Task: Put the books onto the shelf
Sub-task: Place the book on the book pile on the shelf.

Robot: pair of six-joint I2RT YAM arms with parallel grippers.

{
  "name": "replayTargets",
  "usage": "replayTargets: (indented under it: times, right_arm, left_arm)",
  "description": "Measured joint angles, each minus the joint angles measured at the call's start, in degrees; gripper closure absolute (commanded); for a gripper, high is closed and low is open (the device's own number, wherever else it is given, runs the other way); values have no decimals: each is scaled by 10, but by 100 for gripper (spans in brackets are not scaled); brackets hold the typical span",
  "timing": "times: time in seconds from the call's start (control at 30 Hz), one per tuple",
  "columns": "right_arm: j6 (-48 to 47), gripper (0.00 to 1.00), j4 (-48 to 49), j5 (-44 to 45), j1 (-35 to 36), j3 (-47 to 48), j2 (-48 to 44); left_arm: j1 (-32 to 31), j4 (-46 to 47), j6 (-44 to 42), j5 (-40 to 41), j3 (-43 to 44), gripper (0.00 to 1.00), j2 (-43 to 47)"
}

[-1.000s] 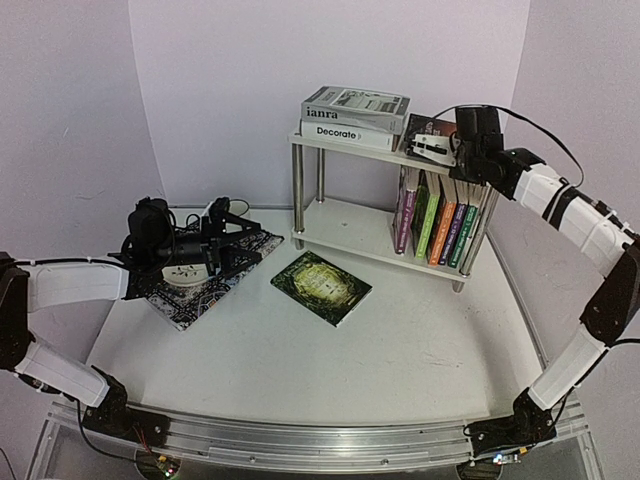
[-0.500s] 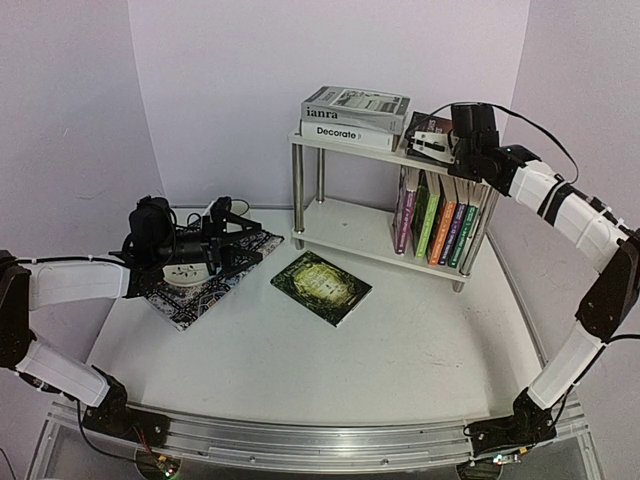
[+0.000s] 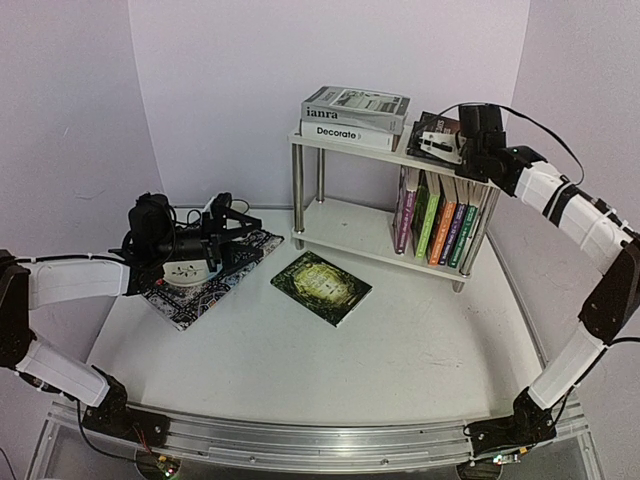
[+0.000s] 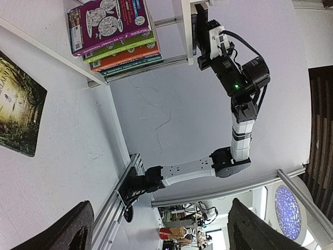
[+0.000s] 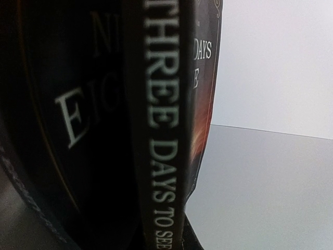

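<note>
- The shelf (image 3: 345, 222) stands toward the far right corner of the desk (image 3: 400, 350).
- The right arm (image 3: 570, 205) reaches to the right end of the shelf's top board. The right jaws are almost fully closed, pinching a thin dark book (image 3: 432, 127) that stands tilted on that board.
- In the right wrist view this book's spine (image 5: 158, 130) fills the middle and reads "THREE DAYS TO SEE". A second dark cover (image 5: 67, 120) sits close against its left side. I cannot tell whether that one is gripped too.
- Two larger books lie flat at the left end of the top board. A grey-white one (image 3: 355, 103) rests on a white one lettered "Decorate" (image 3: 345, 133).
- A row of thin upright books (image 3: 440, 222) fills the right end of the lower board, with purple, green and orange spines. The left part of that board is bare.
- One dark green book (image 3: 321, 287) lies flat near the middle of the desk, just in front of the shelf's left legs and apart from both arms.
- The left arm (image 3: 75, 283) hangs over the patterned placemat (image 3: 190, 300) near the left edge of the desk.
- The left jaws are spread wide. Their fingers (image 4: 57, 232) are far apart in the left wrist view, with nothing between them.
</note>
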State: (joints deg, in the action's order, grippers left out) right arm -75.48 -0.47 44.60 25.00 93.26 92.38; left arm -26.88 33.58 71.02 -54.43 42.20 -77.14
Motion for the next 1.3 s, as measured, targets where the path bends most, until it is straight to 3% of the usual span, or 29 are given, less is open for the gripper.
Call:
replayTargets:
  times: [1.3]
  right_arm:
    - [18, 92, -41, 14, 18, -9, -15]
  left_arm:
    - [0, 0, 0, -1, 3, 10, -10]
